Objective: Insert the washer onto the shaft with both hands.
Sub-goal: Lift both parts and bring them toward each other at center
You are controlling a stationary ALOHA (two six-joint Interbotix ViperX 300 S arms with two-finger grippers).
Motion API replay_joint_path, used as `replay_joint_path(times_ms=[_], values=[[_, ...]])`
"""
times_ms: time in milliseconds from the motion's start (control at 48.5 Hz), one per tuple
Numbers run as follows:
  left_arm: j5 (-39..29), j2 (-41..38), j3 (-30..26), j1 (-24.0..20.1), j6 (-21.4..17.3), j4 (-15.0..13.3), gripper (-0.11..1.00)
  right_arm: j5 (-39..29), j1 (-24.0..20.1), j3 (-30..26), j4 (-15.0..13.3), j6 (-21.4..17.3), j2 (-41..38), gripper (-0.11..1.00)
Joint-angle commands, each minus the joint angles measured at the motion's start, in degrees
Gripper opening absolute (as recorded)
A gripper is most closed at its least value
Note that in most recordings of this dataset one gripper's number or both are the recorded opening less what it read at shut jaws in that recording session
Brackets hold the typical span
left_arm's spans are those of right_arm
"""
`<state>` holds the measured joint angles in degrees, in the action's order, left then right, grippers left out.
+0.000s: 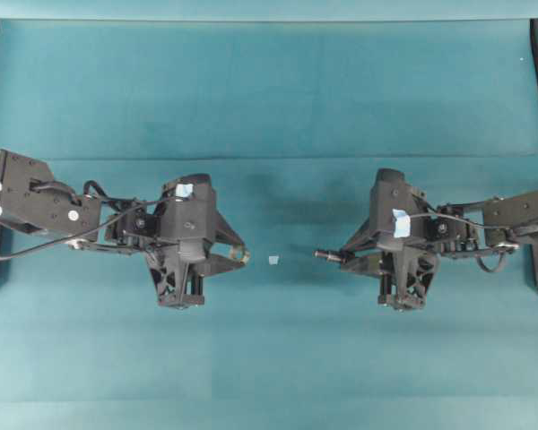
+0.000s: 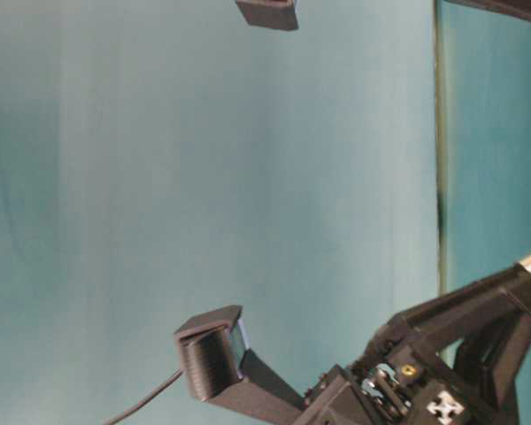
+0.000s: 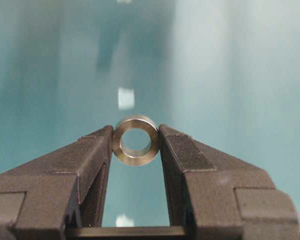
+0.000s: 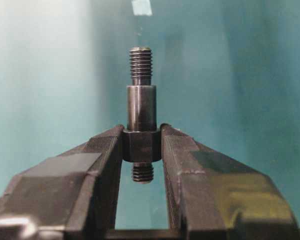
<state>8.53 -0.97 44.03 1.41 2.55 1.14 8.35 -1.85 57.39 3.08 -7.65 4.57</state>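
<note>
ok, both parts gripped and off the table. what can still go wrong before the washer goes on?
1. The left gripper pinches the washer only at its rim, at the very fingertips; a bump against the shaft could pop it out.
2. The right gripper holds the shaft by its collar alone, so it may pivot under push.
3. A clear gap separates the two tips in the overhead view; slight misalignment would land the threaded end on the rim, not in the hole.

No text, label, brand, number or sign can be read in any view. The blue tape tags on the arms (image 1: 184, 190) look blank.
</note>
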Motion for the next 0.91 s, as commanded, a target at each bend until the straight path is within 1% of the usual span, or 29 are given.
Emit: replay_joint_path(times_ms=[0, 165, 248, 371, 474, 660, 887], values=[[3.08, 0.97, -0.09, 0.00, 0.26, 0.09, 0.35, 0.79, -0.53, -0.26, -0.09, -0.44, 0.70, -0.01], [9.40, 1.05, 0.53, 0.09, 0.44, 0.09, 0.35, 1.67, -0.62, -0.26, -0.09, -0.53, 0.53, -0.01], [11.51, 0.88, 0.62, 0.00, 0.44, 0.09, 0.35, 2.64, -0.62, -0.26, -0.18, -0.44, 0.53, -0.01], [11.69, 0.79, 0.53, 0.09, 0.70, 0.09, 0.35, 3.96, -0.62, -0.26, -0.26, -0.44, 0.26, -0.01], [12.22, 0.70, 0.62, 0.09, 1.67, 0.09, 0.35, 5.01, -0.62, -0.26, -0.18, -0.44, 0.09, -0.01], [14.77, 0.18, 0.97, 0.09, 2.99, 0.09, 0.35, 6.50, -0.70, -0.35, -0.18, -0.44, -0.62, -0.01], [16.00, -2.02, 0.35, 0.79, 3.78, 0.09, 0.35, 8.96, -0.79, -0.26, -0.18, -0.44, -1.67, -0.01]])
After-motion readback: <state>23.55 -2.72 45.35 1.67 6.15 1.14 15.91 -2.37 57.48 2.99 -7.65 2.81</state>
